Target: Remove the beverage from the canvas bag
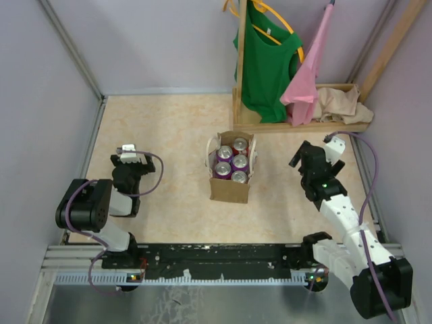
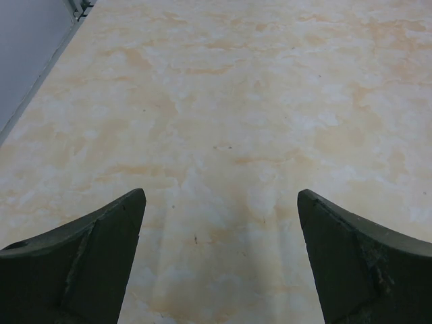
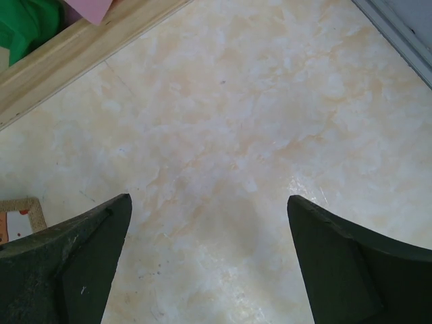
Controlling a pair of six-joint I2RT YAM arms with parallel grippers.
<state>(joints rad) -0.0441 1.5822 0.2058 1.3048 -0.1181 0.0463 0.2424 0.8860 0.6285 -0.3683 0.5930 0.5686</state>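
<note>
The tan canvas bag (image 1: 229,190) stands upright in the middle of the table, open at the top. Several beverage cans (image 1: 231,163) with purple and red sides stand packed inside it. My left gripper (image 1: 128,156) is open and empty, well to the left of the bag; its wrist view shows only bare table between the dark fingers (image 2: 81,263). My right gripper (image 1: 307,160) is open and empty, to the right of the bag; a corner of the bag (image 3: 20,217) shows at the left edge of its wrist view.
A wooden rack (image 1: 270,125) stands at the back right with a green shirt (image 1: 266,64) and a pink garment (image 1: 309,74) on hangers and a beige cloth (image 1: 341,102) on its base. Grey walls (image 1: 40,101) close in the sides and back.
</note>
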